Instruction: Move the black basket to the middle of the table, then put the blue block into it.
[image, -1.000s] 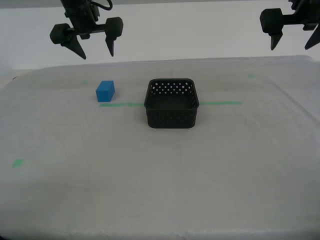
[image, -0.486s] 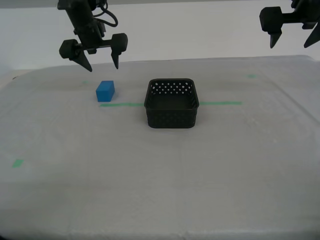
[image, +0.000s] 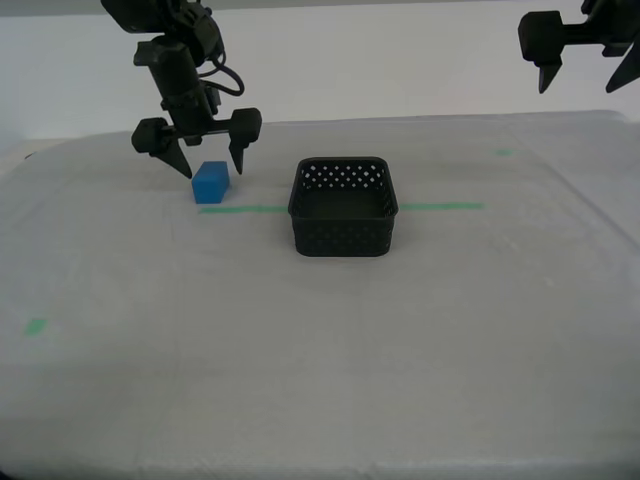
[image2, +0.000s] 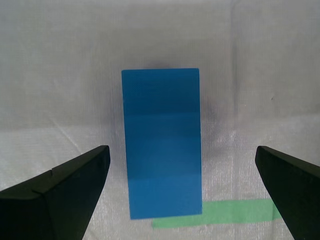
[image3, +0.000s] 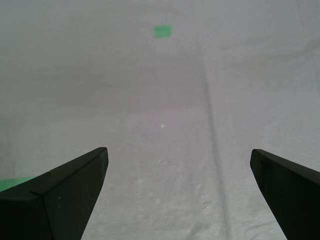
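Observation:
The black basket (image: 343, 207) stands empty near the middle of the table (image: 320, 350), on the green tape line. The blue block (image: 211, 182) lies on the cloth toward the exterior view's left of the basket. My second gripper (image: 211, 168) hangs open just above the block, one fingertip on each side of it. In the second wrist view the blue block (image2: 162, 142) lies between the open fingers (image2: 60, 192). My first gripper (image: 585, 85) is open and held high at the exterior view's upper right, over bare cloth.
A thin green tape line (image: 440, 207) runs across the table behind the basket. Small green marks lie at the exterior view's left (image: 36, 326) and far right (image: 503, 152). The table's far edge meets a pale wall.
My second gripper has come down and toward the blue block, from high above the table to straddling it. The first gripper, block and basket have not moved.

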